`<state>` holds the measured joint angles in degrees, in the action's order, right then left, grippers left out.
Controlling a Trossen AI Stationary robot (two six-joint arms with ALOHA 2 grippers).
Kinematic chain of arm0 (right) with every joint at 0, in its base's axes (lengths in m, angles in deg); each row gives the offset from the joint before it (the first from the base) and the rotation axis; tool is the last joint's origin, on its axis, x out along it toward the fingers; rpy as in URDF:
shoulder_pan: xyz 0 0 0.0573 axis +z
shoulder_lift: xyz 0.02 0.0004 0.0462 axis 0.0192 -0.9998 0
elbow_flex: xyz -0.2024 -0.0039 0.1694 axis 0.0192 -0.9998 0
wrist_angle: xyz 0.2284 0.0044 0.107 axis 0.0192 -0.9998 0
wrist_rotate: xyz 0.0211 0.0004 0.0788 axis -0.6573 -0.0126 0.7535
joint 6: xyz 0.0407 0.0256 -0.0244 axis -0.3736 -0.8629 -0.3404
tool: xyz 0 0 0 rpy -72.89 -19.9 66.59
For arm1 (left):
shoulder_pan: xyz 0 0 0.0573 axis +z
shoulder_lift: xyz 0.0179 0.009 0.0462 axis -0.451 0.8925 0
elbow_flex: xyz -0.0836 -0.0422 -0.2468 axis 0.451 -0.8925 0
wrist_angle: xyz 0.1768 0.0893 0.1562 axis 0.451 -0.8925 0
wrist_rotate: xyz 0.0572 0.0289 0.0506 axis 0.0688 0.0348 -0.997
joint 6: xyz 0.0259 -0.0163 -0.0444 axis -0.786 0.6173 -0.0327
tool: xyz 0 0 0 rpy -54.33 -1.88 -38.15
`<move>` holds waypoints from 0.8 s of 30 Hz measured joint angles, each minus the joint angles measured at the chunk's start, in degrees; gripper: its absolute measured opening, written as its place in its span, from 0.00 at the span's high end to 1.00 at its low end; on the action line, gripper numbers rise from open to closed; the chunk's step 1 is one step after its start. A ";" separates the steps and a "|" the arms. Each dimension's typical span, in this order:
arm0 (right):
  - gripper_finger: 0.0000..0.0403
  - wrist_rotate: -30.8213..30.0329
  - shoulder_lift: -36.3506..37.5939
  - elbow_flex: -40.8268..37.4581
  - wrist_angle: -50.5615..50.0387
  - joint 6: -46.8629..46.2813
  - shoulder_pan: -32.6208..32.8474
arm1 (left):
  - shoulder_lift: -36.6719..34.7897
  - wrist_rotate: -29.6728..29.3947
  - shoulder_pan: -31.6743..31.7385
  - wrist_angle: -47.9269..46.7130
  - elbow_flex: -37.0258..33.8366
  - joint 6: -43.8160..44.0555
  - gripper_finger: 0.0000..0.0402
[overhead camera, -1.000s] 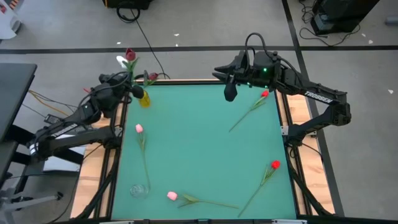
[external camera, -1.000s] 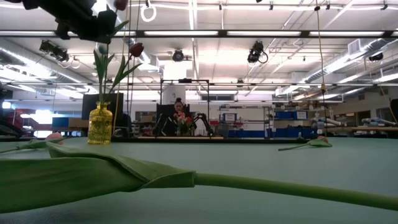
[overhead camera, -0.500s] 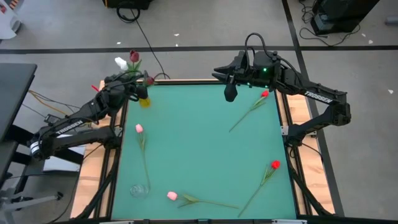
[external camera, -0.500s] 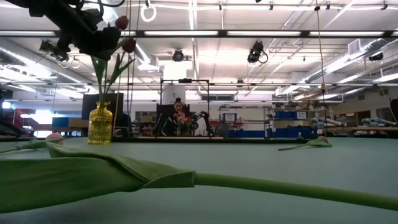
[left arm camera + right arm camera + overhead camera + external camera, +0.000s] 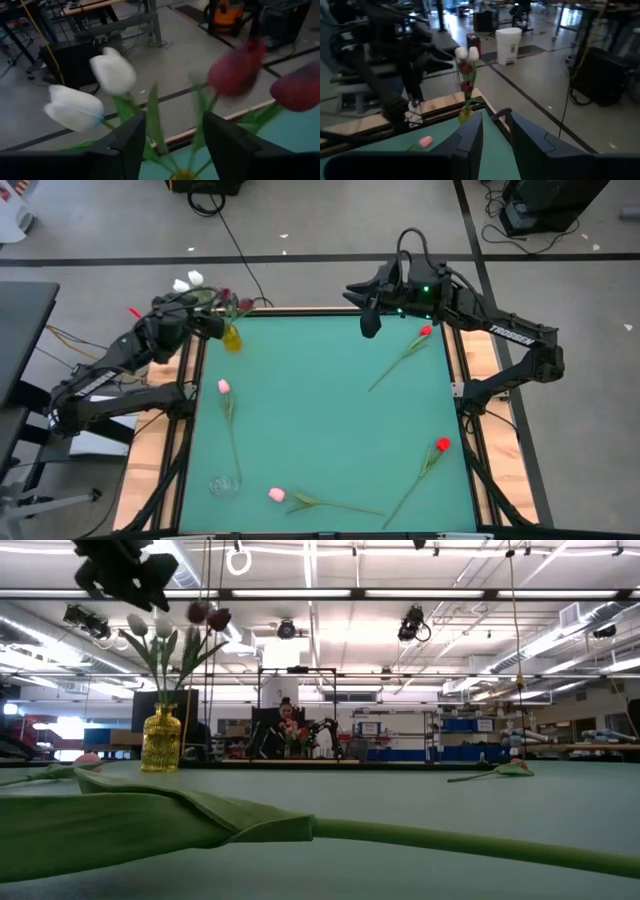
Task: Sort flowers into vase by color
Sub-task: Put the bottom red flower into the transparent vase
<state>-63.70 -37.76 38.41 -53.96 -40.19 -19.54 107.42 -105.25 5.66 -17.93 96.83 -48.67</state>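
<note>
Green stems: the flowers in the yellow vase (image 5: 232,338) stand upright at the counter's (image 5: 320,420) 11 o'clock corner, fanning apart.
Heads: two white tulips (image 5: 113,74) and two maroon tulips (image 5: 236,67).
Left end effector (image 5: 207,322): fingers apart, above the bouquet, holding nothing.
Loose flowers: pink tulips (image 5: 223,387) at 9 and 7 o'clock, red tulips (image 5: 426,332) at 1 and 4 o'clock, lying flat.
Right end effector (image 5: 369,326): at 12 o'clock, parted, empty.

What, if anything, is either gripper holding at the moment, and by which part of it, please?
Nothing is held. The left gripper is open above the yellow vase, its fingers apart with nothing between them. The right gripper is open and empty over the table's far edge.
</note>
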 joint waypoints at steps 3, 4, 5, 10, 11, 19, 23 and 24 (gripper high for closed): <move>0.74 -0.21 0.00 0.00 0.03 -0.88 -0.53 | 0.00 0.06 0.00 -4.30 2.56 0.01 0.48; 0.74 -0.27 0.00 0.00 0.07 -1.13 -0.57 | 0.02 0.10 0.00 -5.07 3.26 -0.01 0.48; 0.74 -0.40 0.00 0.00 0.15 -1.43 -0.61 | 0.04 0.17 0.00 -5.45 3.96 0.00 0.48; 0.74 -1.92 -0.02 -0.02 0.50 -4.42 -0.62 | 0.07 3.71 -0.07 -8.40 10.25 0.04 0.48; 0.74 -2.72 -0.02 -0.02 0.19 -5.64 -0.73 | 0.11 4.04 -0.09 -9.70 11.94 0.03 0.48; 0.74 -10.94 -0.02 -0.02 -10.51 -18.85 -0.97 | 1.57 17.25 -0.07 -17.19 15.69 0.27 0.48; 0.74 -12.50 -0.02 -0.02 -20.55 -30.91 -0.77 | 1.58 31.50 -0.58 -14.81 12.37 2.10 0.48; 0.75 -12.67 -0.02 -0.02 -24.51 -34.32 -0.44 | 1.62 33.08 -0.93 -14.69 11.62 3.34 0.48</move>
<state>-76.38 -37.78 38.39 -78.47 -74.51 -19.97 109.04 -72.16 4.73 -32.62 108.45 -45.33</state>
